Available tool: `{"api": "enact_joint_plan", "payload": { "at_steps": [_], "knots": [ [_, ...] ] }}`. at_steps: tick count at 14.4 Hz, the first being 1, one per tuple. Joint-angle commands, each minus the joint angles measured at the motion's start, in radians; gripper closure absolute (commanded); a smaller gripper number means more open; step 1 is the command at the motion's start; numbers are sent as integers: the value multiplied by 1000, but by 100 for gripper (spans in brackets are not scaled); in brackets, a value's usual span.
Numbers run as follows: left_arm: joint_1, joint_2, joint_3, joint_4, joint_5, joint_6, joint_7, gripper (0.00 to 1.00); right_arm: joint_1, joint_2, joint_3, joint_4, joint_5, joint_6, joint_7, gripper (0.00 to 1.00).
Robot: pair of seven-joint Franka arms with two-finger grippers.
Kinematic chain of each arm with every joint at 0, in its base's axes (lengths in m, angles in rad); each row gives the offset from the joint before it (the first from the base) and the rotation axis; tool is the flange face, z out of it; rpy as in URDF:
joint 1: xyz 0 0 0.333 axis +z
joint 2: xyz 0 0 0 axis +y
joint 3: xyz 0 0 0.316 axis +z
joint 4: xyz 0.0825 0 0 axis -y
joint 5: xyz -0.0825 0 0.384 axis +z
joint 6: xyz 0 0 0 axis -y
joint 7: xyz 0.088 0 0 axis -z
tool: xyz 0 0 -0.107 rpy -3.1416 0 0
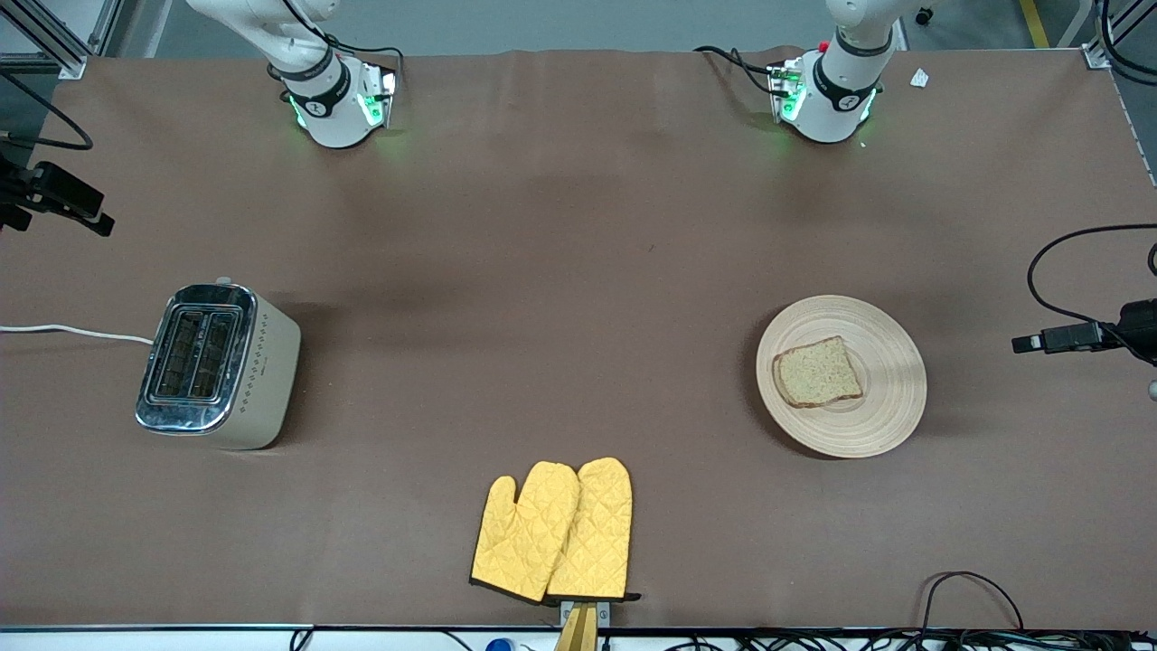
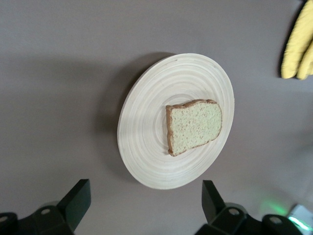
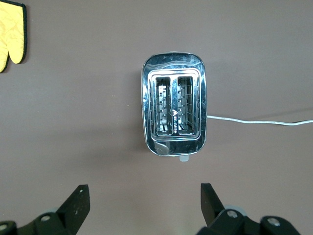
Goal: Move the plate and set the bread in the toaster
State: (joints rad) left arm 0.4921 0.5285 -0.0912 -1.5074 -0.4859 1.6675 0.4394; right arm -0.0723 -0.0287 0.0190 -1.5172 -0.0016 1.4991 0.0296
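Observation:
The pale wooden plate [image 1: 890, 398] lies toward the left arm's end of the table, with the brown speckled bread [image 1: 818, 372] flat on it. In the left wrist view the plate [image 2: 146, 127] and bread [image 2: 194, 126] show below my left gripper [image 2: 145, 196], which is open, empty and high over the bare table beside the plate. The toaster [image 1: 217, 366] stands toward the right arm's end, slots up and empty. In the right wrist view the toaster [image 3: 174, 110] shows below my right gripper [image 3: 144, 196], open, empty and high beside it. Both grippers show in the front view.
A pair of yellow oven mitts [image 1: 556, 533] lies near the table's front edge, between toaster and plate; they also show in the left wrist view [image 2: 299, 46] and right wrist view [image 3: 11, 34]. The toaster's white cord [image 1: 72, 332] runs off the table's end.

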Motion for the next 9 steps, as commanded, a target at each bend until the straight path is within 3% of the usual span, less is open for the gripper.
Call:
{"api": "enact_joint_plan", "payload": {
  "at_steps": [1, 7, 9],
  "knots": [
    [25, 105, -10, 42, -109, -5, 50, 0, -4, -2, 3, -3, 17, 7, 3, 0],
    [63, 263, -9, 41, -285, -2, 284, 0, -11, -3, 1, -8, 25, 4, 0, 0],
    [78, 300, -9, 41, -312, 0, 308, 5, -11, -2, -1, -8, 25, 7, 0, 0]
  ]
}}
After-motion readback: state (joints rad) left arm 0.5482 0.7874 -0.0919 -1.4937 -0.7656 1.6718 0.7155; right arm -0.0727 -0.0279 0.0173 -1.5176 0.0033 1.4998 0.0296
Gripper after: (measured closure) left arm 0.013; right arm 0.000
